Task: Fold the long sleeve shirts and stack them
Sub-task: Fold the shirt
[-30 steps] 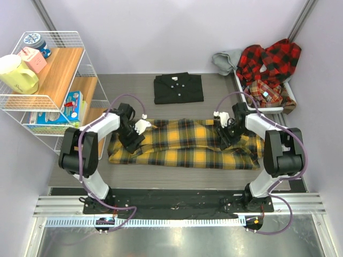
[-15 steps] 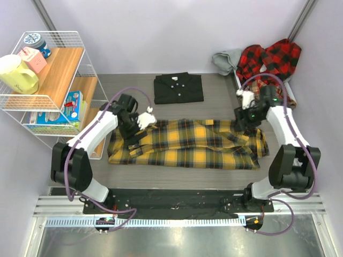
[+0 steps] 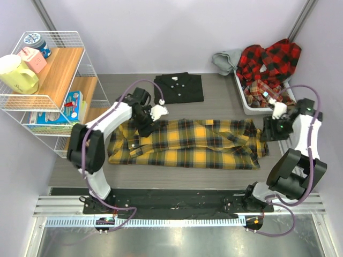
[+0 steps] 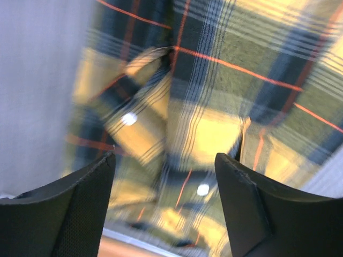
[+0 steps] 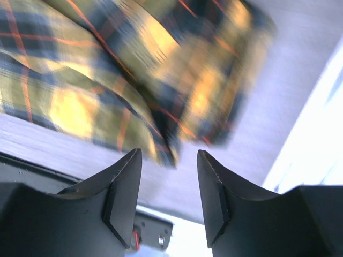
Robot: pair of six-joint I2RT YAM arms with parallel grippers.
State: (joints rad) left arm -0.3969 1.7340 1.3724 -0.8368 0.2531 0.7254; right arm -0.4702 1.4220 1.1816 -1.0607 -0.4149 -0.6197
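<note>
Across the middle of the grey bench (image 3: 225,93) lies the yellow-and-black plaid flannel shirt (image 3: 187,143), folded into a long strip. Left fingers (image 4: 69,203) hang over its left part, spread wide, empty. Right fingers (image 5: 120,198) hover beside its right end, parted, holding nothing. Behind lies a folded plain black shirt (image 3: 178,88).

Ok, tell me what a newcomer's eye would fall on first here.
The yellow-and-black plaid shirt stretched lengthwise across the middle of the table, with the left arm and right arm near its two ends, jaws open and empty. Next, the red-and-black plaid shirts heaped in the white bin at the far right, and the folded black shirt behind the plaid one.
</note>
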